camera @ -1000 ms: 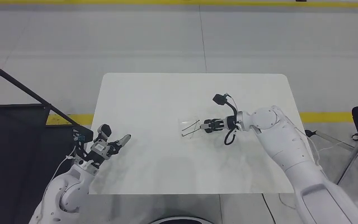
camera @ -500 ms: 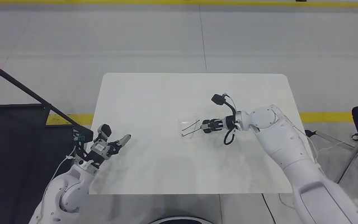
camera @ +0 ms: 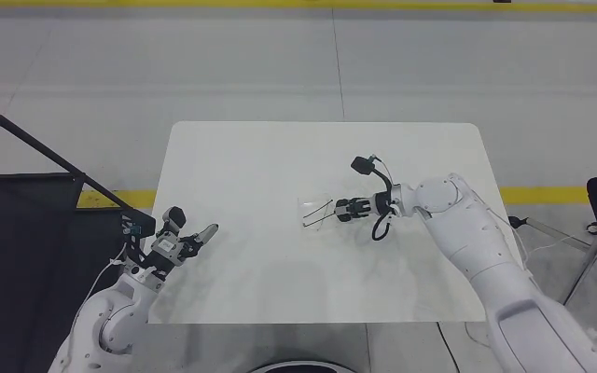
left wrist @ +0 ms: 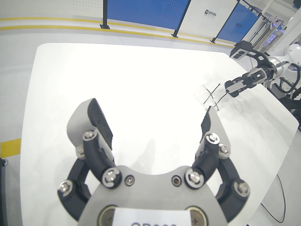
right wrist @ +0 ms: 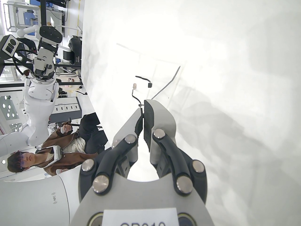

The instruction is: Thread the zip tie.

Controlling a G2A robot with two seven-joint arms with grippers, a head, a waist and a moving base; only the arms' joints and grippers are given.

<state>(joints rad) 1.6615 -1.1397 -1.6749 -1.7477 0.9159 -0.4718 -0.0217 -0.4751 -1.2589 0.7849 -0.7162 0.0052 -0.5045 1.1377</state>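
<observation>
A white table (camera: 252, 158) is seen in the centre. A yellow line (camera: 546, 194) is painted at the right, and a black screen (camera: 37, 242) is placed at the left.

1. The surface (camera: 242, 168) is plain white, without any pattern.
2. The zip tie (left wrist: 211, 94) is black; the thin sheet (left wrist: 201, 91) is clear, with no colour.
3. The left tool (left wrist: 150, 108) has silver-grey metal fingers (left wrist: 76, 123), and its pads (left wrist: 101, 121) are black with fine ribs.
4. The right tool (right wrist: 142, 111) has the same grey and black.
5. The floor (camera: 280, 65) is pale grey with a yellow stripe (camera: 541, 195).
6. The panels (left wrist: 150, 3) are blue and white with small dots.
7. The right arm (camera: 466, 233) is white all over, also plain.
</observation>
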